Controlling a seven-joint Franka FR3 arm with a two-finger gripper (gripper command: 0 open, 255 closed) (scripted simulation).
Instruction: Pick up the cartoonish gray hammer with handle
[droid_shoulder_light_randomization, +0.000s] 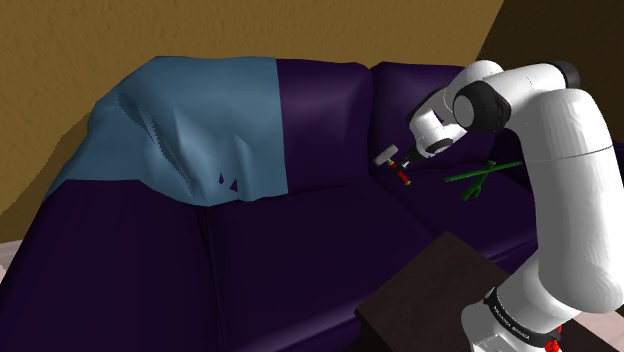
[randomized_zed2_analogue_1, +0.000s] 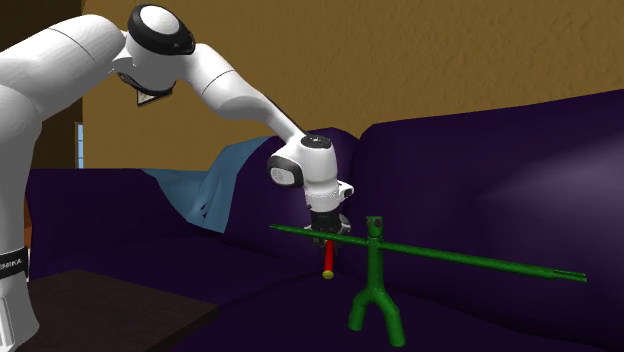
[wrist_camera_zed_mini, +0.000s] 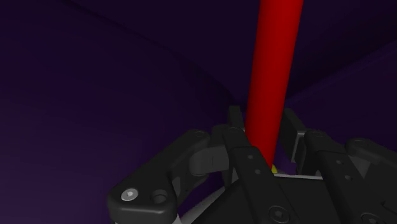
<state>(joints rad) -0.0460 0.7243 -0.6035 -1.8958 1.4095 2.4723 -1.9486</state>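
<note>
Grasp stage of the pick. The grey-headed, red-handled cartoon hammer (droid_shoulder_light_randomization: 392, 162) lies on the dark purple sofa (droid_shoulder_light_randomization: 300, 260), on the seat cushion close to its rear edge, where seat meets backrest. The all-black two-finger gripper (wrist_camera_zed_mini: 262, 119) points down at it. Its fingers (wrist_camera_zed_mini: 235, 122) are drawn in to the handle's width and flank the red shaft on both sides, apparently pressing it, near the head. By the look of it the hammer is clasped but not yet raised from the cushion. The next move calls for a straight upward lift with the grip kept firm, since the head's weight may tip the handle. A green forked stick figure (randomized_zed2_analogue_1: 375, 290) stands apart on the same cushion and should be cleared. A pale blue blanket (droid_shoulder_light_randomization: 200, 120) drapes the far backrest.
</note>
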